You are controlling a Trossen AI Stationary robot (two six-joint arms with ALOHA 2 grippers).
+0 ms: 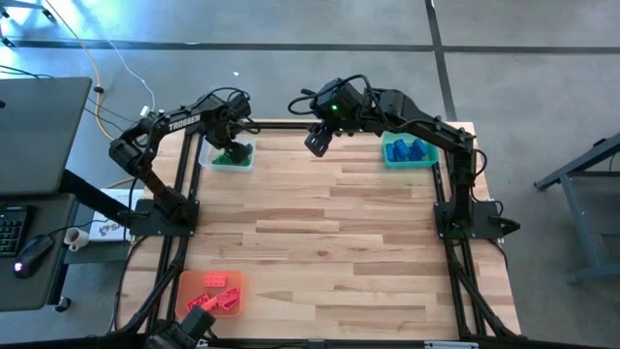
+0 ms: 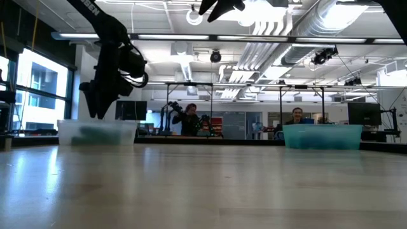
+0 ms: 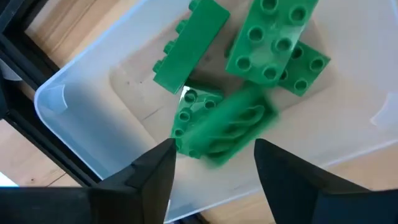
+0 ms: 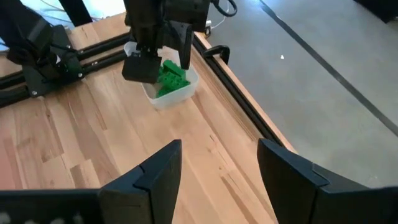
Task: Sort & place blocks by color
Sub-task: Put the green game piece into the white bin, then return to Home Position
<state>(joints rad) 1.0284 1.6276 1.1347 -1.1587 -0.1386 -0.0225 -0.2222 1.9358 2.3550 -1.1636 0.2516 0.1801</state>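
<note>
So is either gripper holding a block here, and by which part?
Neither. The left gripper is open above the clear tray, a green block dropping free; the right gripper is empty.

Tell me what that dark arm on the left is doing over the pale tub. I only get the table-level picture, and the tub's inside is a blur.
Observer: The left gripper hangs open just above the clear tray. A blurred green block lies right below its fingers, among other green blocks.
Operator: And the teal tub on the other side?
Observer: That one, the blue tray, holds blue blocks.
Operator: Is anything left out on the table?
Observer: From above, no loose blocks show on the wood. Red blocks sit in an orange tray at the near left corner.
Operator: Where is the other arm?
Observer: The right gripper hangs open and empty over the far middle of the table.
</note>
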